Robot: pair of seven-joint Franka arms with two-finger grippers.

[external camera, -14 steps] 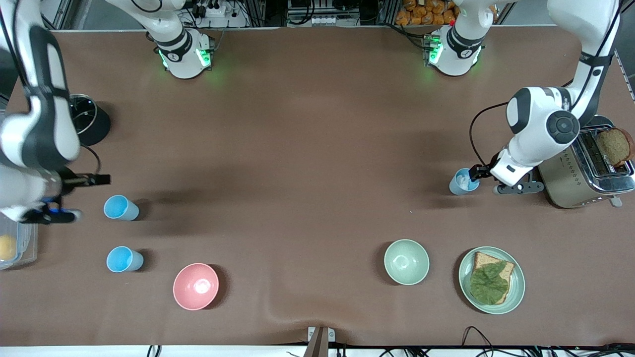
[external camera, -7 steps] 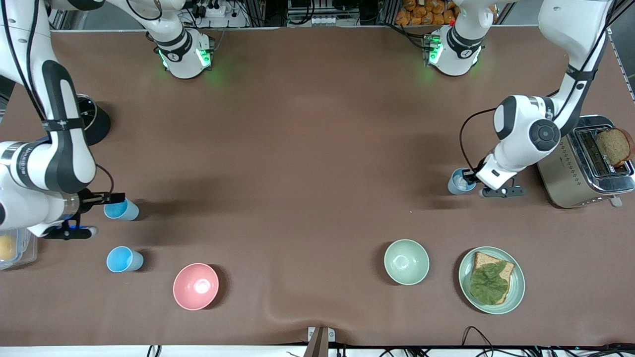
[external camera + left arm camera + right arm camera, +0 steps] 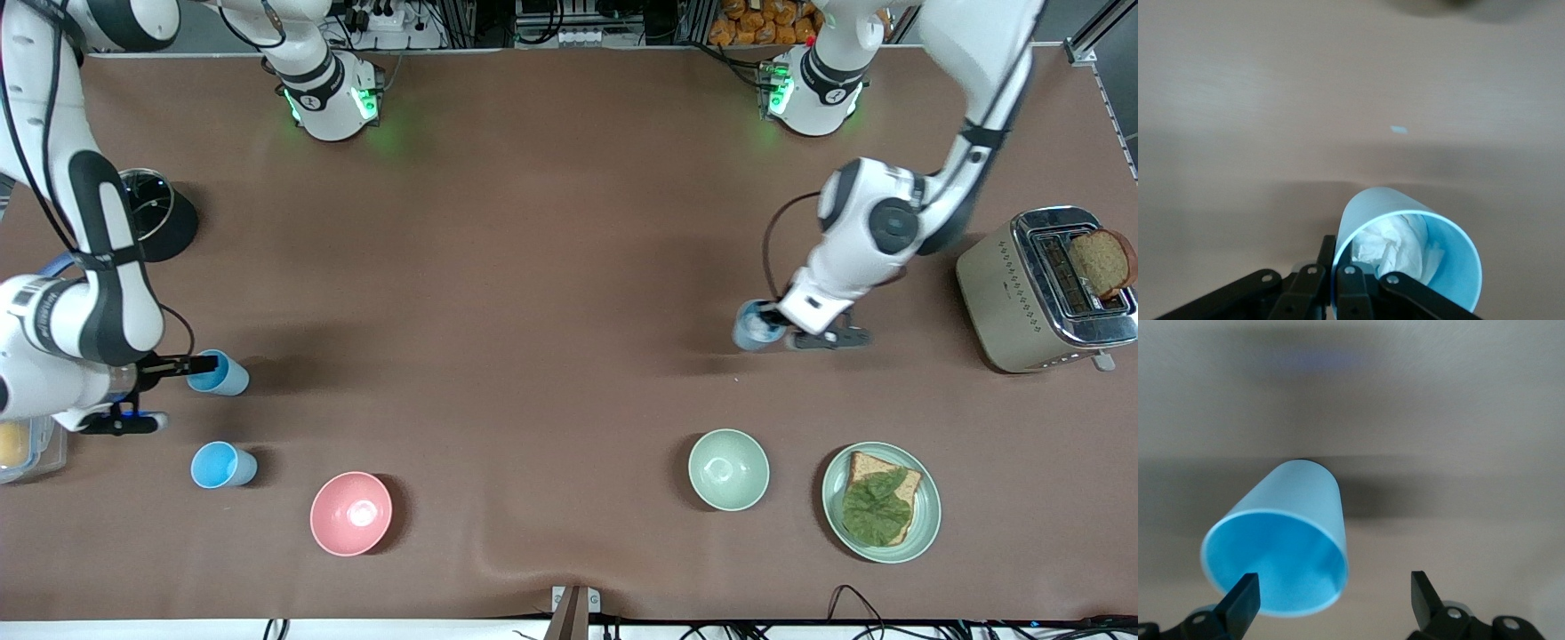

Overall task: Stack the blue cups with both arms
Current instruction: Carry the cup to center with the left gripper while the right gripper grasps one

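Three blue cups are in view. My left gripper (image 3: 770, 322) is shut on the rim of one blue cup (image 3: 754, 325) with crumpled white paper inside. It holds the cup low over the table, toward the left arm's end. In the left wrist view one finger is inside that cup (image 3: 1418, 257) and one outside; the gripper (image 3: 1338, 260) pinches the wall. My right gripper (image 3: 203, 363) is open at a second blue cup (image 3: 222, 375). In the right wrist view the gripper (image 3: 1331, 593) has one finger over this cup's (image 3: 1281, 540) mouth and one outside. A third blue cup (image 3: 222, 465) stands nearer the front camera.
A pink bowl (image 3: 351, 514) stands near the third cup. A pale green bowl (image 3: 728, 469) and a plate (image 3: 925, 524) with bread and lettuce are near the front edge. A toaster (image 3: 1022, 293) stands at the left arm's end. A black pot (image 3: 164, 218) and a plastic box (image 3: 22, 449) are at the right arm's end.
My left gripper has carried its cup away from the toaster toward the table's middle. My right gripper has moved in on the second cup, one finger now at its mouth.
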